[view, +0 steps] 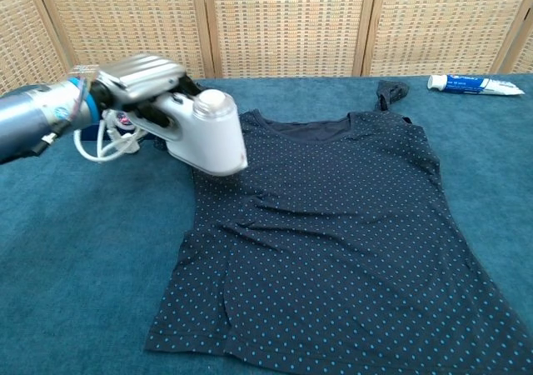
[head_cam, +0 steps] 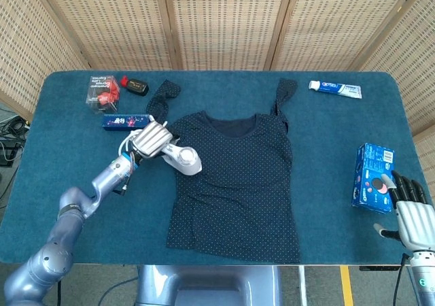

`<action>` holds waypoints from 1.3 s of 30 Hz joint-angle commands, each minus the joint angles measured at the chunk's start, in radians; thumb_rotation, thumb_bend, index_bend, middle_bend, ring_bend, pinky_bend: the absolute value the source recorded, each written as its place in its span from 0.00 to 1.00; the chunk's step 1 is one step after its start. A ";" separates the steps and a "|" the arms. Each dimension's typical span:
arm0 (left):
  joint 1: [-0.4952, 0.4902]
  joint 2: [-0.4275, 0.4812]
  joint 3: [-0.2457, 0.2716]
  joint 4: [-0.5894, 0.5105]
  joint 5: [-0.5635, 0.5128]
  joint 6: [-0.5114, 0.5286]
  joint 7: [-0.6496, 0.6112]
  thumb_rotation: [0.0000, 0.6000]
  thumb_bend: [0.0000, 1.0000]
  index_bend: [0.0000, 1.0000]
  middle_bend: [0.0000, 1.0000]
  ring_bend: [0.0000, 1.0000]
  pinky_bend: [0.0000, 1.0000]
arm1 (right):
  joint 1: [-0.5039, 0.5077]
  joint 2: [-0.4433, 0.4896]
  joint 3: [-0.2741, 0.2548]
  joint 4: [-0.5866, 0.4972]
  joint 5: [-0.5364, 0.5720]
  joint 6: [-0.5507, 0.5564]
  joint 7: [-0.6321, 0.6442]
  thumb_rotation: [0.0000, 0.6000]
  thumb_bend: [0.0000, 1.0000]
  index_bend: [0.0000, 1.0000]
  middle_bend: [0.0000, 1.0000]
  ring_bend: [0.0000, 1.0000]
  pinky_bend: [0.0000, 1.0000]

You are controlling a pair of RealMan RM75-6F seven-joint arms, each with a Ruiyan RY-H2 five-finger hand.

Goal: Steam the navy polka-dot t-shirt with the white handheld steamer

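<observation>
The navy polka-dot t-shirt (head_cam: 234,183) (view: 341,233) lies flat on the blue table, neck toward the back. My left hand (head_cam: 151,140) (view: 141,79) grips the handle of the white handheld steamer (head_cam: 182,159) (view: 204,133), whose head hovers just above the shirt's upper left shoulder area. Its white cord (view: 100,146) loops beside the hand. At the table's front right corner, my right hand (head_cam: 410,214) holds nothing and its fingers are spread; it does not show in the chest view.
A blue box (head_cam: 374,177) lies just ahead of my right hand. A toothpaste tube (head_cam: 334,88) (view: 475,84) sits at the back right. At the back left are a clear box with red items (head_cam: 102,92), a small black and red object (head_cam: 134,85) and a long blue box (head_cam: 126,121).
</observation>
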 commanded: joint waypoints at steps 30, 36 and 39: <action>0.165 0.096 -0.032 -0.011 -0.070 -0.202 0.060 1.00 0.01 0.76 0.66 0.63 0.73 | 0.002 -0.001 -0.020 -0.024 -0.035 -0.001 -0.017 1.00 0.00 0.06 0.00 0.00 0.00; 0.161 0.100 -0.044 -0.070 -0.083 -0.235 0.048 1.00 0.00 0.20 0.15 0.22 0.33 | 0.002 0.000 -0.021 -0.025 -0.036 -0.003 -0.014 1.00 0.00 0.06 0.00 0.00 0.00; 0.158 0.111 -0.047 -0.098 -0.087 -0.242 0.050 1.00 0.00 0.09 0.04 0.11 0.19 | 0.001 0.002 -0.022 -0.027 -0.040 0.001 -0.012 1.00 0.00 0.06 0.00 0.00 0.00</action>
